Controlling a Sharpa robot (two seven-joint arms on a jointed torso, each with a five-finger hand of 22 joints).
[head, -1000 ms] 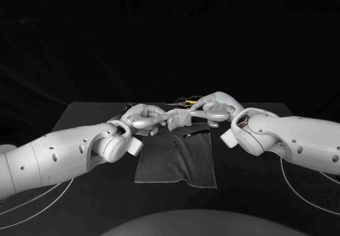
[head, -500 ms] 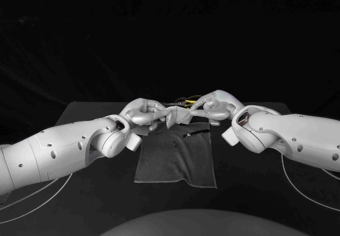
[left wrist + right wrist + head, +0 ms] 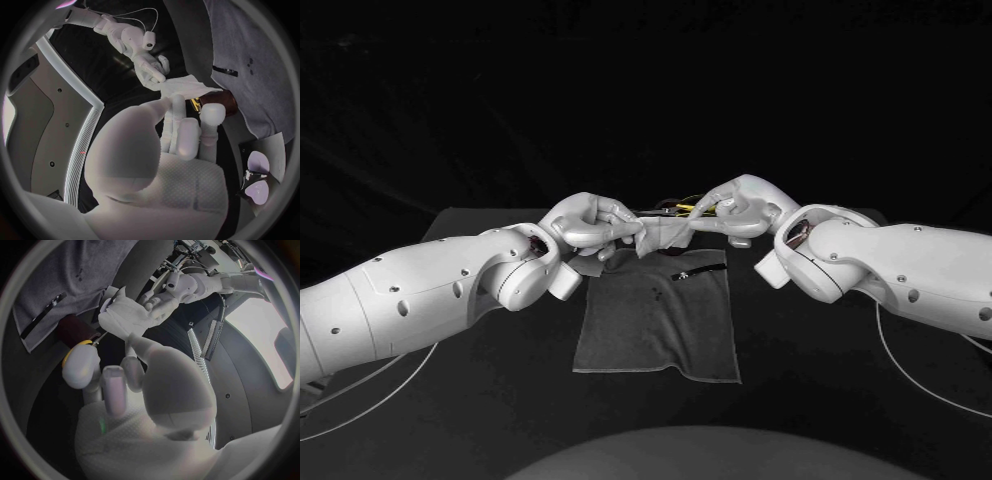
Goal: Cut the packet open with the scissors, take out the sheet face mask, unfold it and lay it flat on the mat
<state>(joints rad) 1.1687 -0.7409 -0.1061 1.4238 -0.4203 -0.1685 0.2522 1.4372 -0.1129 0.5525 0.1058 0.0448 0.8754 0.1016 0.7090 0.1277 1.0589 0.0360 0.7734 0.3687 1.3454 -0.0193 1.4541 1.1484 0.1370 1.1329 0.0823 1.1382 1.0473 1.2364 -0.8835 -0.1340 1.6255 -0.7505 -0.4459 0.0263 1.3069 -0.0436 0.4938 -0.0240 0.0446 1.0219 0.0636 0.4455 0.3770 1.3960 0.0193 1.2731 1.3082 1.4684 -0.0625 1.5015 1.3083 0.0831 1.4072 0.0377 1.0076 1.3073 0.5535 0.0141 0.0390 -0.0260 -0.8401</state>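
Note:
The white sheet face mask (image 3: pixel 666 234) hangs above the far end of the grey mat (image 3: pixel 661 325), still partly folded. My left hand (image 3: pixel 593 223) pinches its left edge and my right hand (image 3: pixel 738 212) pinches its right edge, so it is stretched between them. The left wrist view shows the mask (image 3: pixel 185 86) running from my left hand (image 3: pixel 182 134) to my right hand (image 3: pixel 147 61). In the right wrist view the mask (image 3: pixel 124 318) sits between my right hand (image 3: pixel 117 386) and my left hand (image 3: pixel 174 291). The yellow-handled scissors (image 3: pixel 687 208) lie behind the hands.
A small dark strip (image 3: pixel 691 272) lies on the mat's far part. A pale packet (image 3: pixel 587 268) lies by the mat's far left corner, under my left hand. The near part of the mat (image 3: pixel 251 55) is bare.
Both hands have drawn apart. The mask, hanging bunched a second ago, is now pulled wider between them.

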